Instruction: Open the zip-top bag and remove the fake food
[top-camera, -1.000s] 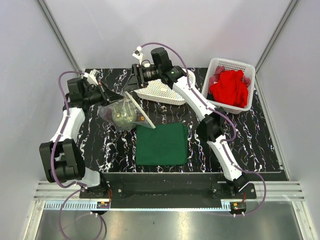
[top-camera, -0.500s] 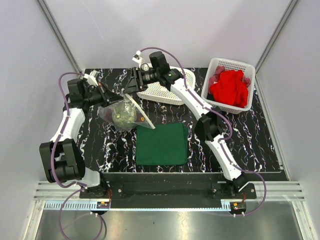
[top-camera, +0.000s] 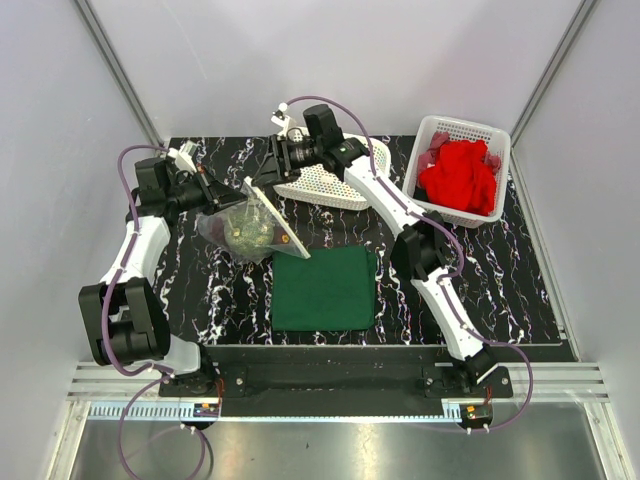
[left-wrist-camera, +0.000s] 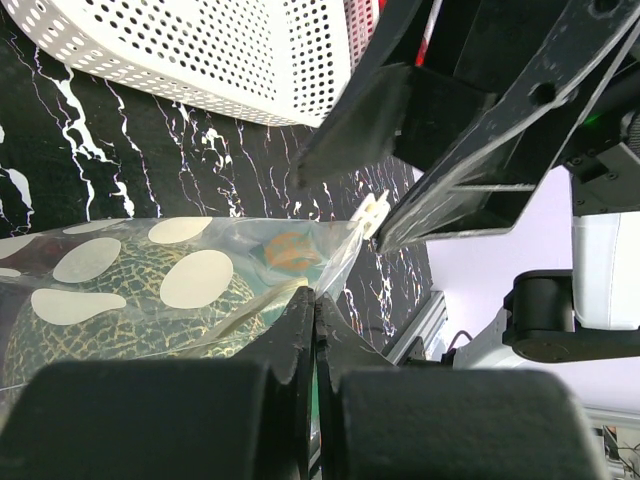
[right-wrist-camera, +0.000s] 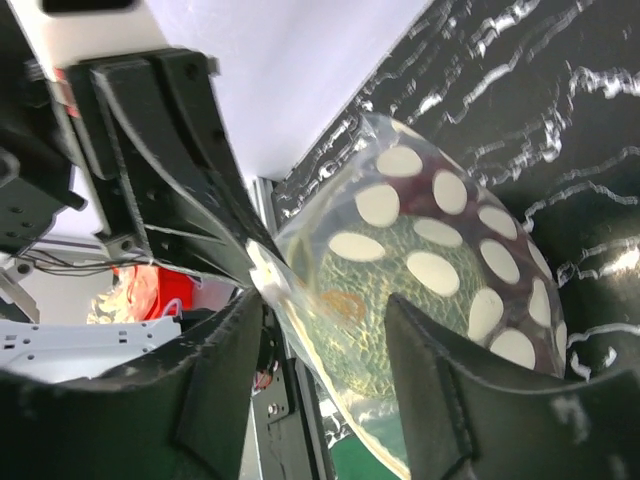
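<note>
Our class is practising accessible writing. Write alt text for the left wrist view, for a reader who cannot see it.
The left gripper, shut, pinches the edge of a clear zip-top bag holding a mottled green ball. The right gripper is open close to the bag's corner, over a black marbled table with a white perforated basket.

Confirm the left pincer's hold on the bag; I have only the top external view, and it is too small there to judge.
Observer: The left wrist view shows the left pincer shut on the zip-top bag, clamping its film edge.
Operator: Report the right one.
Observer: The right pincer stands open, its fingers on either side of the bag's edge, not closed on it.
Operator: Check the contents.
Observer: A small orange bit lies beside the mottled green ball inside the bag, near that edge.
</note>
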